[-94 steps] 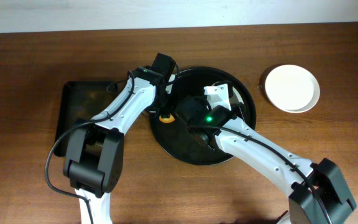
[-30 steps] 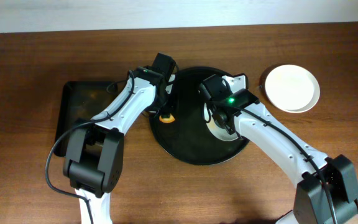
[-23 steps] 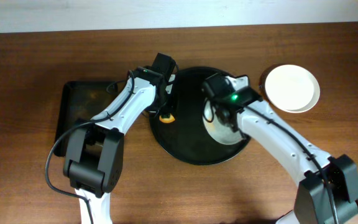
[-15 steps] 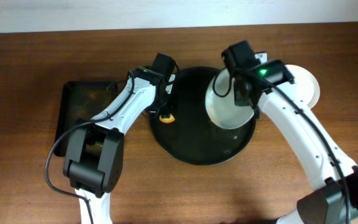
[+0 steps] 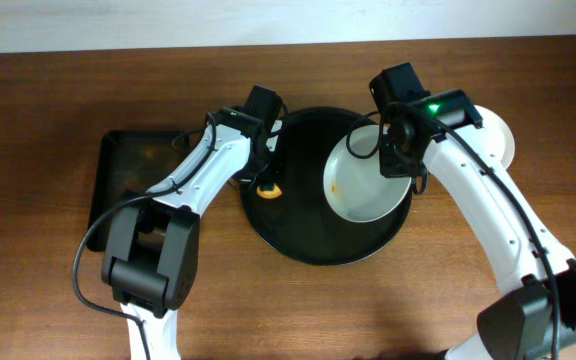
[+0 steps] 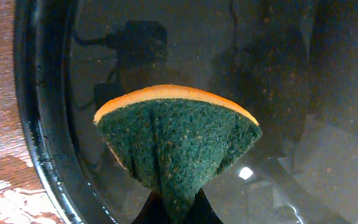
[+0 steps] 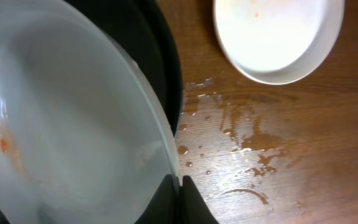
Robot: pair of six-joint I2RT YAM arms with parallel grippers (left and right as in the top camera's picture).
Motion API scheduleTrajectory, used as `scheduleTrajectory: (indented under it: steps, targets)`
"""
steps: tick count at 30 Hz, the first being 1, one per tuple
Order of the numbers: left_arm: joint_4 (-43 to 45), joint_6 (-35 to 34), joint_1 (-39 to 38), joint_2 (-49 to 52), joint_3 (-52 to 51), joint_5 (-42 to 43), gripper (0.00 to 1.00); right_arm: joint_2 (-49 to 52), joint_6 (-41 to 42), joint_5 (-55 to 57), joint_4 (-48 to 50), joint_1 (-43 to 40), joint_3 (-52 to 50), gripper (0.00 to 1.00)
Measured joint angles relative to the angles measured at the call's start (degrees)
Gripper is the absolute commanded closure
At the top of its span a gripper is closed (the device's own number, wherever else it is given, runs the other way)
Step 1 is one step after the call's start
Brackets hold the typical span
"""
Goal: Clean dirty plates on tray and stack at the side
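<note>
overhead | side plate (image 5: 503,135) half hidden behind right arm (image 5: 478,180) | sponge (image 5: 266,188) barely visible

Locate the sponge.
Overhead: sponge pinched in the left gripper, inside the left rim of the round tray, left of the smeared plate held by the right gripper.
</note>
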Motion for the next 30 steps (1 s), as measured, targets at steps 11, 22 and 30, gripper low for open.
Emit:
scheduleTrajectory:
  steps: [11,22,30]
  targets:
    - [0.2,0.0,0.0,0.0,0.0,0.6,1.00,1.0,0.6,-1.4,-1.5,-2.6,0.0,0.96]
    - [0.5,0.0,0.0,0.0,0.0,0.6,1.00,1.9,-1.3,-2.1,-1.6,-4.4,0.0,0.96]
    - [0.6,0.0,0.0,0.0,0.0,0.6,1.00,1.9,-2.1,9.4,-1.5,-3.4,0.2,0.96]
